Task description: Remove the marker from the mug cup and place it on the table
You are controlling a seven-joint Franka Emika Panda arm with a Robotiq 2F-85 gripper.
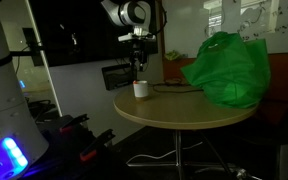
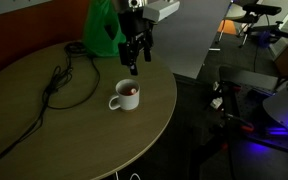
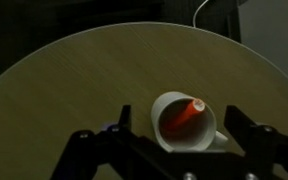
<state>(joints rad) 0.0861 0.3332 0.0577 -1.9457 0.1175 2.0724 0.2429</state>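
Gripper (image 2: 134, 66) spread wide, hovering above mug (image 2: 125, 97) near the table (image 2: 44, 130) edge, marker (image 3: 184, 112) leaning inside; I judge an off-centre descent could clip the rim and tip the mug over.

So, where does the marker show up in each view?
In an exterior view: too small to make out; only the mug shows, left of the green bag.
In an exterior view: marker, a red spot inside the mug, mid-frame.
Wrist view: orange-red, leaning in the mug, lower centre, between the fingers.
Shared landmark: the white mug.
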